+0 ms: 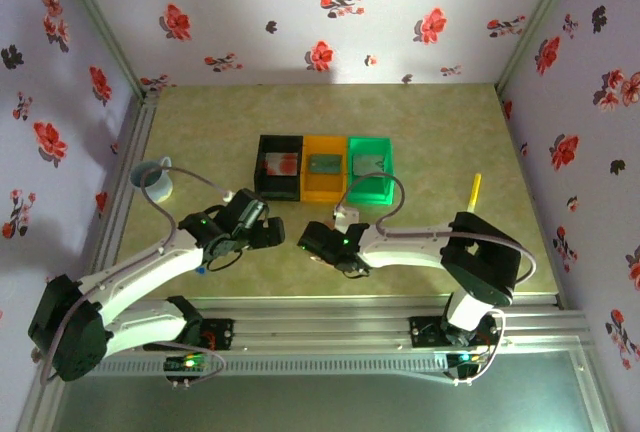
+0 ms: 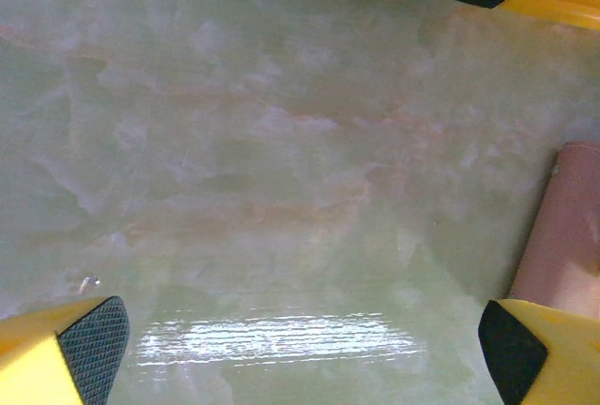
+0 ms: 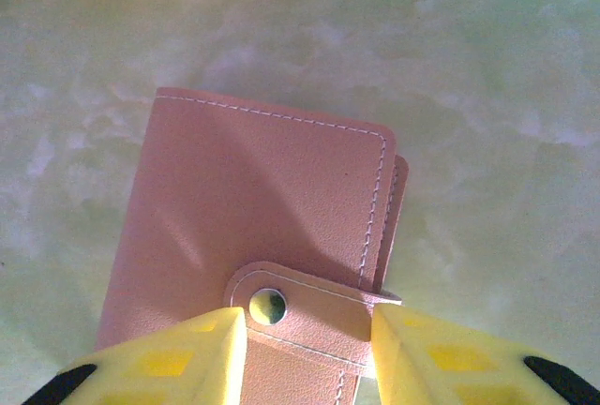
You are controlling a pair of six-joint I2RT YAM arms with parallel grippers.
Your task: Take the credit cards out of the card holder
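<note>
Card holder lies shut on table, strap snapped, near side of the bins. R gripper fingers straddle the strap; can't tell if clamped. L gripper spread wide over bare table, holder beside its right finger. Red-blotched card in black bin

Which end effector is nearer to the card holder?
Right. The right end effector straddles the snap tab of the card holder, a finger on each side. The left end effector is open over bare table, the card holder beside one fingertip.
</note>
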